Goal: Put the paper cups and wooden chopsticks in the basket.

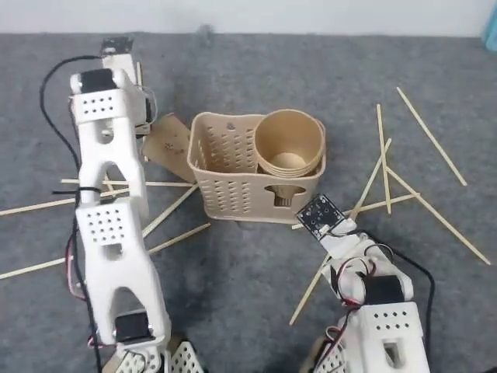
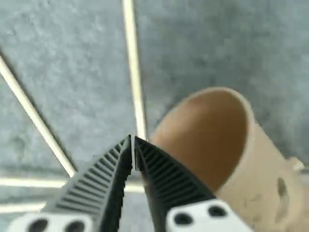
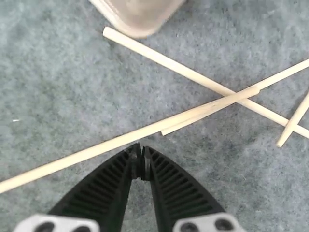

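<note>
left gripper (image 2: 133,145): jaws are pressed shut; a tipped paper cup (image 2: 212,140) is seen beside | right gripper (image 3: 141,160): jaws are shut, nothing held; a chopstick (image 3: 96,150) is seen just ahead | basket (image 1: 225,177): stacked cups (image 1: 289,144) are kept inside

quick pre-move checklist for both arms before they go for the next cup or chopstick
1. Open left tool: not ok, jaws shut.
2. Open right tool: not ok, jaws shut, tips beside the long chopstick.
3. Upright basket: ok, stacked cups stand at one end.
4. Reachable loose cup: ok, likely; it lies on its side close to the left tool.
5. Free long chopstick: not ok, a crossing chopstick lies over or under it.
</note>
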`<control>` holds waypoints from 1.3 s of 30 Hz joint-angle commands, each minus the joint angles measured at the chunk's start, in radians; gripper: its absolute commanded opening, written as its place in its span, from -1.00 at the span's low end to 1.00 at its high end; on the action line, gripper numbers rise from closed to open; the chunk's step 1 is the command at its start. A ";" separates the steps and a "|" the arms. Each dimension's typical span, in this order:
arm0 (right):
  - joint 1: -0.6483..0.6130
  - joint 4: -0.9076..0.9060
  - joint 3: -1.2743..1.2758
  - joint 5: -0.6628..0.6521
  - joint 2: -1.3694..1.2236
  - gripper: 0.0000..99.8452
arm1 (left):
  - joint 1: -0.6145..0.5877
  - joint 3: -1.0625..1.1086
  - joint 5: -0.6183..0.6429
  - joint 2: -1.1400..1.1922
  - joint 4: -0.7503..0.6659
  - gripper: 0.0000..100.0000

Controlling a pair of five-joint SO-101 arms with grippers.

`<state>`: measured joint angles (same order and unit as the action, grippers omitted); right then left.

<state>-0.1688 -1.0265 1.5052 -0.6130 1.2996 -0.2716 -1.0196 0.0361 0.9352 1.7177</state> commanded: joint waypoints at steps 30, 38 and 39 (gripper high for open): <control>-0.008 0.010 -0.006 -0.011 0.012 -0.98 | 0.227 0.512 0.106 -0.549 -0.015 -0.97; -0.008 0.010 -0.006 -0.011 0.012 -0.98 | 0.319 0.512 0.196 -0.677 -0.018 -0.97; -0.008 0.010 -0.006 -0.011 0.012 -0.98 | 0.319 0.513 0.204 -0.684 -0.028 -0.97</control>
<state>-0.1688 -1.0265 1.5052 -0.6130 1.2996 0.0215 -0.4657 0.1941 0.3537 1.7131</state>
